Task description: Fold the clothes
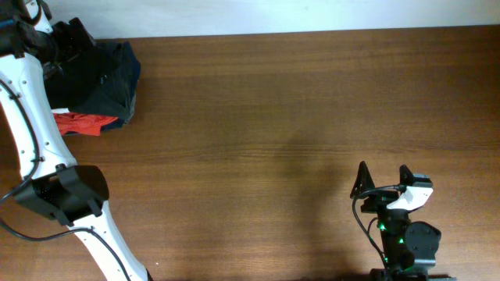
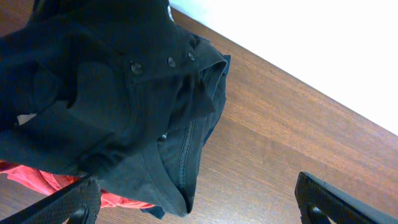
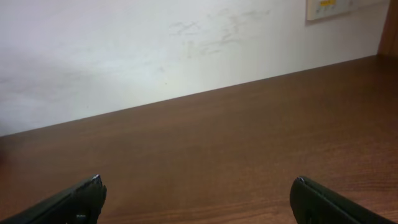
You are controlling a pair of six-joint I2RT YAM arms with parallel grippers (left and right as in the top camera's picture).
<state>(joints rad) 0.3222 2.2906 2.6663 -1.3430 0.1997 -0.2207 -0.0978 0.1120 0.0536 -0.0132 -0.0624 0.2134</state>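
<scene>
The black garment [image 1: 105,78] lies crumpled at the table's far left corner. In the left wrist view it [image 2: 112,93] fills the left half, with small buttons and a stitched hem hanging down. My left gripper [image 1: 73,37] is over the pile. Its fingers [image 2: 199,202] are open, one beside the garment's lower edge and the other over bare wood, with nothing between them. My right gripper [image 1: 383,178] is open and empty near the front right, far from the garment. In the right wrist view its fingers [image 3: 198,199] frame only bare table.
A small red garment [image 1: 78,123] sticks out from under the black pile; it also shows in the left wrist view [image 2: 37,177]. The wooden table [image 1: 297,117] ends at a white wall [image 3: 155,50] behind.
</scene>
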